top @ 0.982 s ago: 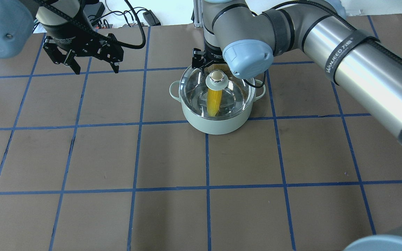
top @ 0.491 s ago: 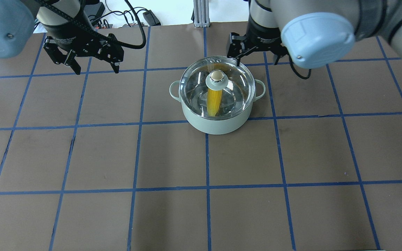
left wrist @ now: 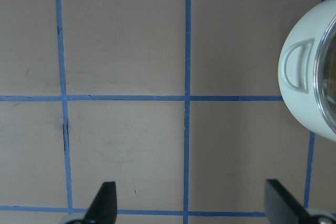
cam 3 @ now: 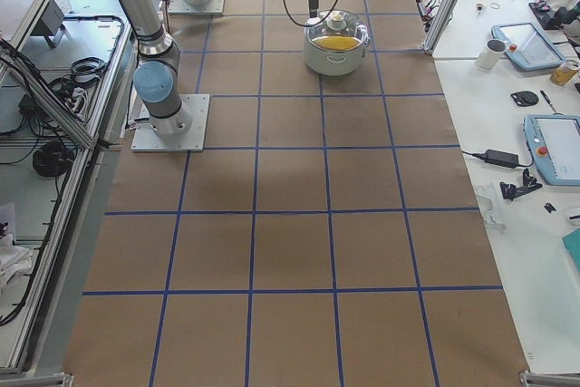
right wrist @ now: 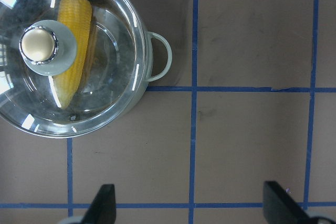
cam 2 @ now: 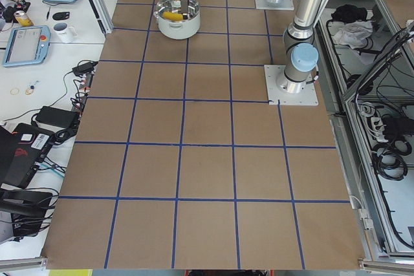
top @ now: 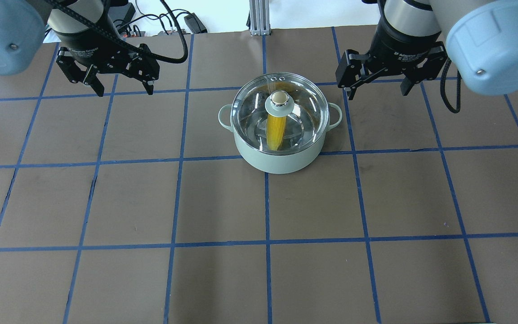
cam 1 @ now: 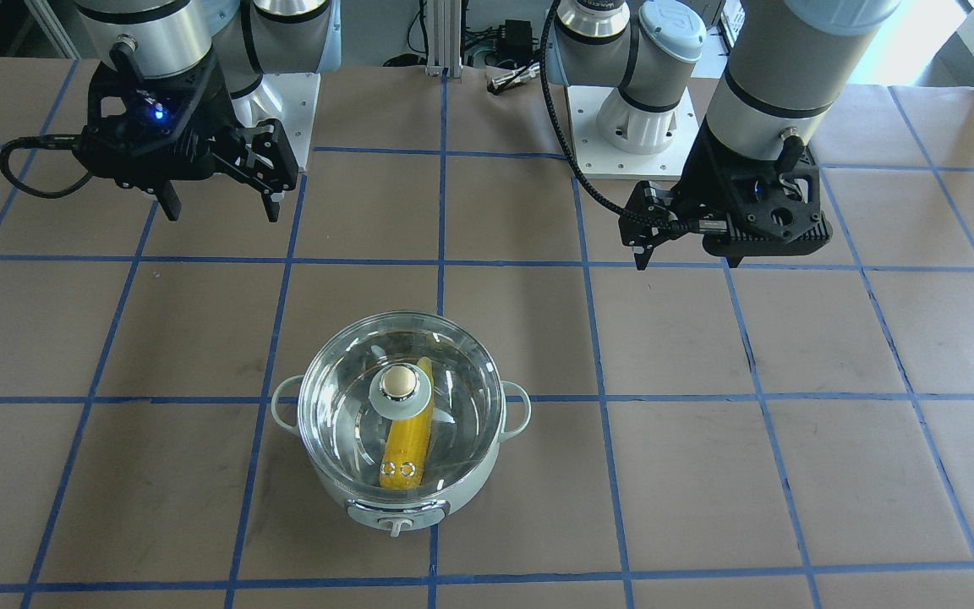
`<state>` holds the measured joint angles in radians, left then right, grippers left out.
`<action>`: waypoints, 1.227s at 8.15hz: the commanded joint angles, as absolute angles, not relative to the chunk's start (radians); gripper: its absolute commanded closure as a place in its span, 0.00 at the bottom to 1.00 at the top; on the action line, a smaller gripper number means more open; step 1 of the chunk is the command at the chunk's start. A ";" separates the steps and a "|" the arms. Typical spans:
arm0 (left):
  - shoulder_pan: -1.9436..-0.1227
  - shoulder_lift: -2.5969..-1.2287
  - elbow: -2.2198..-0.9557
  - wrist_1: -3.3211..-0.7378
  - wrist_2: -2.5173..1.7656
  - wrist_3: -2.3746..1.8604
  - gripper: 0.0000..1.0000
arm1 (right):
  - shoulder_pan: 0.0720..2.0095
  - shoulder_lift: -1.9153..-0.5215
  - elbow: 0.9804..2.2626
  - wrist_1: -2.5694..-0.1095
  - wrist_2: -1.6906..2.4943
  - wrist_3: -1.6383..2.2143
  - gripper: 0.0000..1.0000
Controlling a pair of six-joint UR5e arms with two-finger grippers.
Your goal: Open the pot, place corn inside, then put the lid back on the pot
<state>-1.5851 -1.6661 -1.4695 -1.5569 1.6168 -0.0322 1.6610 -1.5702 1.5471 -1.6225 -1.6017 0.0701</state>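
Note:
The pale mint pot (top: pixel 279 157) stands on the brown gridded table with the glass lid (top: pixel 299 105) seated on its rim. The yellow corn (top: pixel 275 130) lies inside and shows through the glass, partly under the lid's beige knob (top: pixel 279 96). My right gripper (top: pixel 378 93) is open and empty, right of the pot and above the table. My left gripper (top: pixel 124 90) is open and empty, well left of the pot. The right wrist view shows the lid (right wrist: pixel 110 51) and corn (right wrist: pixel 73 72) at upper left. The left wrist view shows the pot (left wrist: pixel 302 85) at the right edge.
Cables and a power adapter (top: pixel 194 22) lie beyond the table's far edge, beside an aluminium post (top: pixel 255 18). The arm bases (cam 1: pixel 639 127) stand on the robot's side of the table. A side bench with tablets and a mug (cam 3: pixel 496 53) runs along the far side.
My right gripper has moved from over the lid's knob away to the right, open. The lid stays seated on the pot. The left arm has not moved.

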 commanded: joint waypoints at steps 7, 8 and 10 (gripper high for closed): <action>-1.585 -1.669 -1.468 -1.557 1.617 -0.032 0.00 | 1.652 -1.577 1.548 -1.608 -1.600 0.020 0.00; -1.585 -1.669 -1.468 -1.557 1.617 -0.032 0.00 | 1.654 -1.577 1.549 -1.598 -1.600 0.021 0.00; -1.585 -1.671 -1.468 -1.555 1.617 -0.032 0.00 | 1.654 -1.578 1.548 -1.595 -1.598 0.023 0.00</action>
<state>-1.5848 -1.6698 -1.4680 -1.5569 1.6168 -0.0322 1.6528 -1.5783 1.5487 -1.5968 -1.5998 0.0223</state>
